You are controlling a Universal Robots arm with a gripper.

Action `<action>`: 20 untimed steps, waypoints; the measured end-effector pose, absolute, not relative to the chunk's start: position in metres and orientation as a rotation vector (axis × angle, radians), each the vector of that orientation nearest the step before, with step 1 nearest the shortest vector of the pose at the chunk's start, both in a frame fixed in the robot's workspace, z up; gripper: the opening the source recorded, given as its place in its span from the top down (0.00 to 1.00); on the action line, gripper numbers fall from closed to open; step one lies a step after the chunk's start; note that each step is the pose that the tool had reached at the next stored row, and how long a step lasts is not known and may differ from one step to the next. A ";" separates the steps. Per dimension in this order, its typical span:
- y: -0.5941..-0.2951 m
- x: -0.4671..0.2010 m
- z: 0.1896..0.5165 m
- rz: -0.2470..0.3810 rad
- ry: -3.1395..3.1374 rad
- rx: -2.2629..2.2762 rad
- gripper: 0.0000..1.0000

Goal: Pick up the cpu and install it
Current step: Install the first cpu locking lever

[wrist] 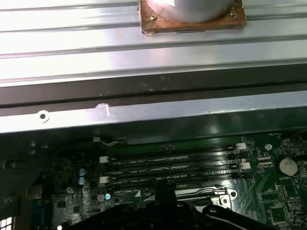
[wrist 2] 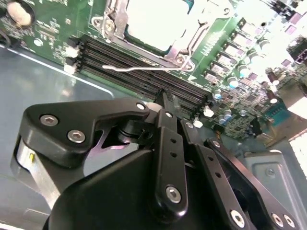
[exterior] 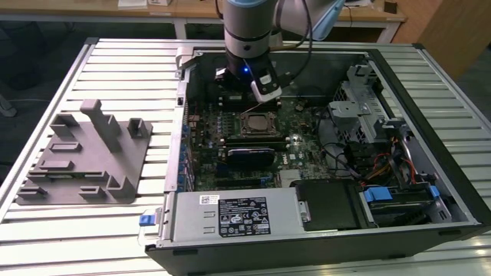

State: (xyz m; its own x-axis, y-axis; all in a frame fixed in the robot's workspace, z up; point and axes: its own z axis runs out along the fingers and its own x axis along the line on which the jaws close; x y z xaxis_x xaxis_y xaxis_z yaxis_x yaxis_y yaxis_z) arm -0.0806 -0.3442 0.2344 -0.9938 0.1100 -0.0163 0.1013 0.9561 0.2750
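Cpu (wrist 2: pixel 153 19) lies flat inside the metal-framed socket (wrist 2: pixel 180 58) on the motherboard (exterior: pixel 311 144), in the open computer case (exterior: pixel 307 248). Its pale top plate shows bright in the second wrist view. Nothing of it is in the gripper's hold.

The 1 arm reaches down into the case. Its gripper (wrist 2: pixel 165 97) hangs low over the board, just beside the socket and above the memory slots (wrist: pixel 168 165), between the socket and the case wall. The pincer looks drawn together, with nothing clamped between its tips. A thin wire lever (wrist 2: pixel 144 68) runs along the socket edge nearest those tips. It is close to them, but I cannot tell whether they touch it.

By my reading, picking up and seating the chip are done, and the step in hand is securing it with the socket's frame and lever. Whether the frame is already pressed down over the chip, I cannot tell.

Finishing the install would call for a small, controlled push on that lever. The tips would have to stay narrow and clear of the memory slots, and nothing should nudge the seated chip.

The grey tray (exterior: pixel 84 155) stands on the slatted table (exterior: pixel 123 63) at the exterior view's left, well apart from the case.
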 end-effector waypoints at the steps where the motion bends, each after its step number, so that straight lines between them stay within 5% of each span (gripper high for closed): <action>1: -0.344 -0.081 0.234 0.428 3.068 0.175 0.89; 20: -0.344 -0.075 0.220 0.424 3.010 0.271 0.89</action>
State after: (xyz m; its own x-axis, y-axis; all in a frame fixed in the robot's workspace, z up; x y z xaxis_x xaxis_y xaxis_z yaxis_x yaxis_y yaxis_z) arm -0.0749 -0.3444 0.2197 -0.9802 0.1872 -0.0641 0.1622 0.9458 0.2813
